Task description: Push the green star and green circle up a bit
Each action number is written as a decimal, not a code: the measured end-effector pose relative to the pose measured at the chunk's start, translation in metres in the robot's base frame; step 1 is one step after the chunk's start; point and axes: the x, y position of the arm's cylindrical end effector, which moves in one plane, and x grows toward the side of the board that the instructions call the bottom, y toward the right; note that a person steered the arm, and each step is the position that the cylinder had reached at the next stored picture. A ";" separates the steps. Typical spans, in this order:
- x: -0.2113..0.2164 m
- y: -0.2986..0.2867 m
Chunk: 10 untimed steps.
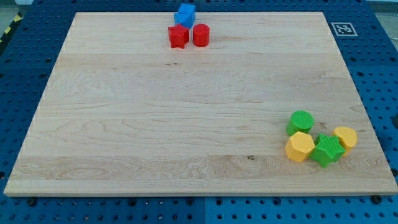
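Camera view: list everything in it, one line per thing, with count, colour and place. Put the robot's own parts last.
board: one, light wood, fills most of the view
blue blocks: two, blue, top edge of the board, touching the red pair below it
red star: one, red, near the top, left of the red cylinder
red cylinder: one, red, beside the red star
green circle: one, green, top of the lower right cluster
green star: one, green, bottom of that cluster
yellow blocks: two, yellow, one on each side of the green star
marker tag: one, black and white, top right corner
pegboard: one, blue, around the board
my tip: not in view
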 end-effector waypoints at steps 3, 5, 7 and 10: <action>0.074 -0.086; 0.074 -0.133; 0.044 -0.132; -0.002 -0.149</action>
